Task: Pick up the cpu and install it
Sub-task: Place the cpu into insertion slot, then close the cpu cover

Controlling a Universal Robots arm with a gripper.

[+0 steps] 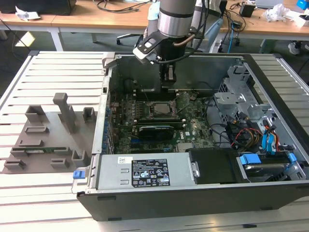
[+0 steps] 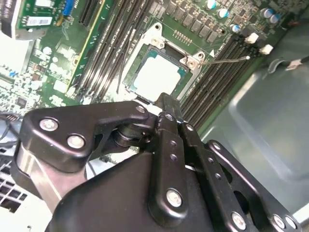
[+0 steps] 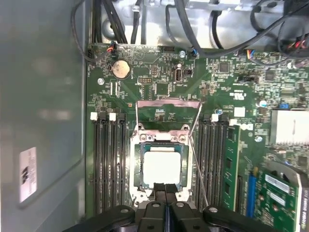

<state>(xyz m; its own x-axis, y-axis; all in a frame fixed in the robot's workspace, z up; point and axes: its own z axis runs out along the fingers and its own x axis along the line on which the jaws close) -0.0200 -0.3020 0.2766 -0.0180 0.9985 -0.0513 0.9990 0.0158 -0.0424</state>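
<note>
The cpu, a flat square chip with a silvery top plate, lies in the motherboard socket with the socket's load plate swung open. In the second wrist view the cpu sits just beyond my black fingertips. My gripper hovers over the near edge of the chip, its two fingers pressed together with nothing between them. From the exterior view the gripper hangs inside the open computer case, slightly behind the cpu.
Memory slots flank the socket on both sides, and a thin lever wire stands beside it. A black expansion card, the power supply and drive bays crowd the case. A grey fixture lies on the slatted table.
</note>
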